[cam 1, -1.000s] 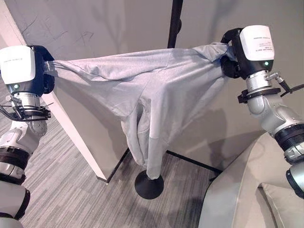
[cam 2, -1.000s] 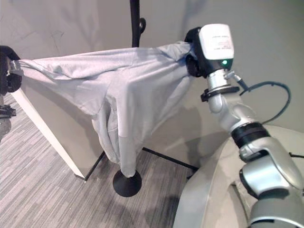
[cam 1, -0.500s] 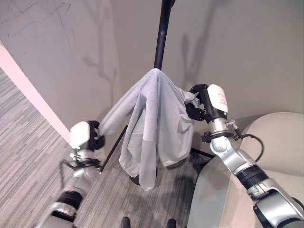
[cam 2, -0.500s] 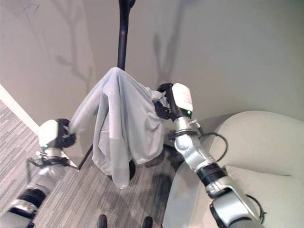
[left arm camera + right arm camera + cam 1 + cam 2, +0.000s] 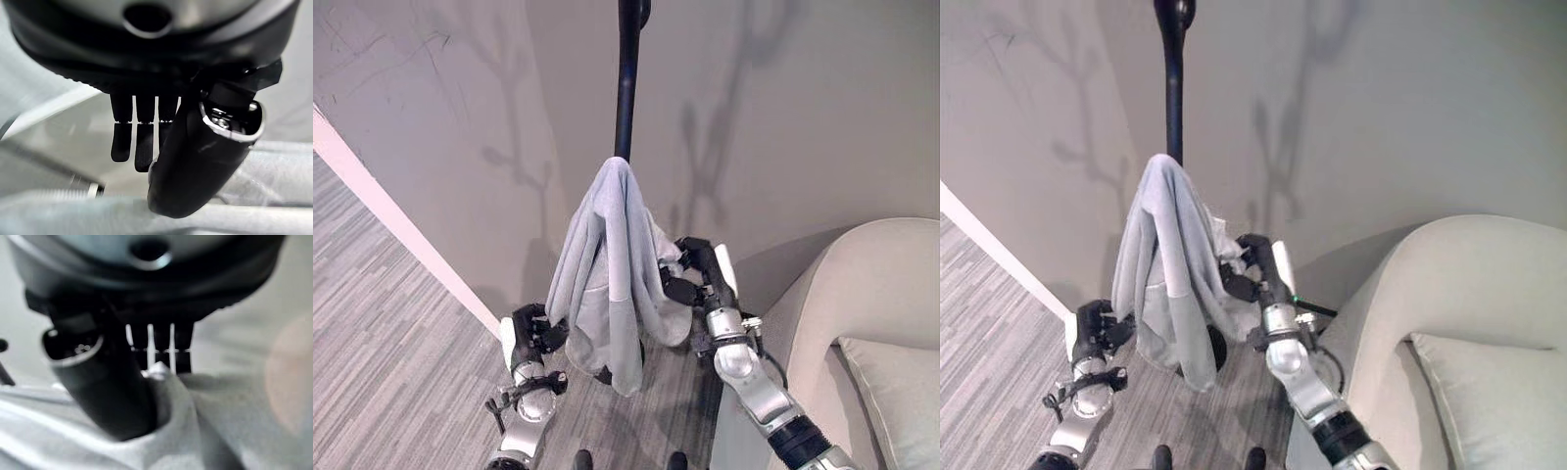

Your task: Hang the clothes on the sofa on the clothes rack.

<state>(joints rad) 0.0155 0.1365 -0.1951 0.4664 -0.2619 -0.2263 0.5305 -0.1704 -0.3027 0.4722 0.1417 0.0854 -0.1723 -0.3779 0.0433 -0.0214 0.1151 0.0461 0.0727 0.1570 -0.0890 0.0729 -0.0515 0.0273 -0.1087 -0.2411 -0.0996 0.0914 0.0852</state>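
Observation:
A light grey garment (image 5: 607, 264) hangs draped over a peg of the black clothes rack pole (image 5: 626, 88), its folds falling almost to the round base (image 5: 1217, 348). My left hand (image 5: 530, 333) sits low at the garment's lower left edge; in the left wrist view the thumb (image 5: 195, 161) and straight fingers (image 5: 137, 142) are closed above a band of grey cloth. Against the garment's right side, my right hand (image 5: 700, 274) has cloth (image 5: 171, 391) bunched between its thumb (image 5: 102, 387) and fingers.
A pale sofa (image 5: 871, 294) with a cushion (image 5: 901, 392) stands at the right, close to my right arm. A white-edged wall panel (image 5: 401, 225) runs along the left above striped grey carpet (image 5: 382, 343). The wall is just behind the rack.
The view has shifted. The garment, first stretched wide between my raised hands, now hangs narrow on the rack. Both hands have come down and in towards its lower part.

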